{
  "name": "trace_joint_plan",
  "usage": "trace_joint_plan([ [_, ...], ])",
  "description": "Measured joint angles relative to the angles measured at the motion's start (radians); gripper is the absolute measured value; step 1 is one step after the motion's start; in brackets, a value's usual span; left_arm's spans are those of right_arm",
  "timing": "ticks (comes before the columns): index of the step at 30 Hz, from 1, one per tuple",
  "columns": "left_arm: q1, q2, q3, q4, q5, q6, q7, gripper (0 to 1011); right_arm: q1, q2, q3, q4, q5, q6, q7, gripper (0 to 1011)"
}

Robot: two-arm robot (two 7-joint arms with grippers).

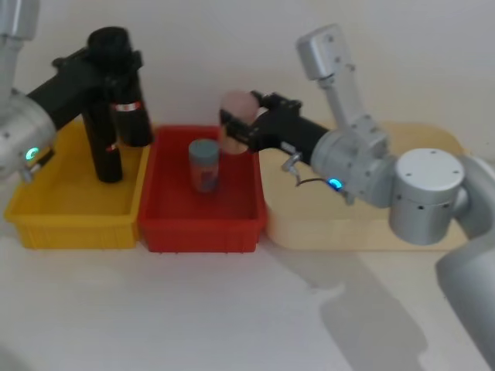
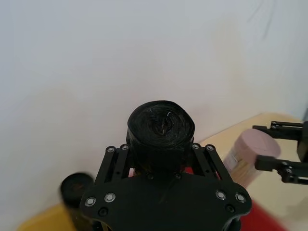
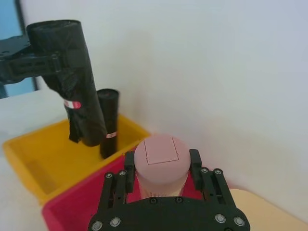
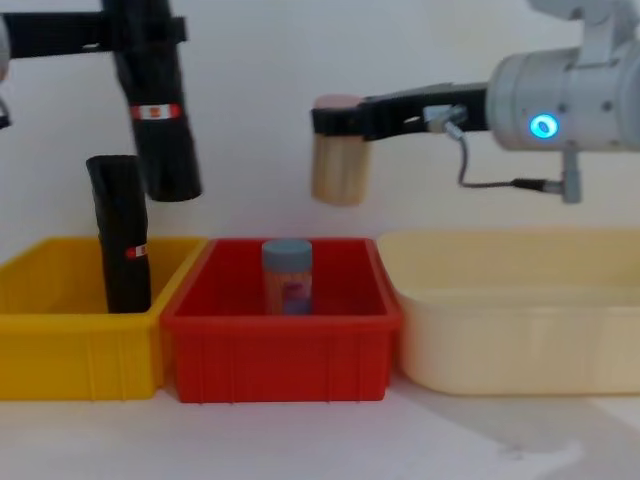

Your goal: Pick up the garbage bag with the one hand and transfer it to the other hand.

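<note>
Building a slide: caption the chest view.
Left gripper holds a garbage bag above the yellow bin; right gripper holds a pink-capped jar.

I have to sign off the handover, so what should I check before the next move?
1. Grip: left tool shut on the garbage bag: ok.
2. Height: garbage bag clear of the yellow bin: ok.
3. Receiver: right tool free: not ok, it is shut on the pink-capped jar above the red bin.
4. Room on the bag below the left tool for a second grip: ok.
5. Tools near enough to hand over: not ok, well apart.
</note>
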Motion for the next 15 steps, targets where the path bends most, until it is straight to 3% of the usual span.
trace_joint_plan([
  [9, -0.086, -0.072, 0.069, 0.07, -0.022, 0.018, -0.034, 498, -0.052, 0.062, 0.066, -0.111, -0.017, 0.045, -0.064, 647],
  [15, -0.155, -0.141, 0.125, 0.155, -0.027, 0.01, -0.056, 498, -0.092, 0.101, 0.116, -0.164, -0.025, 0.077, -0.103, 647],
])
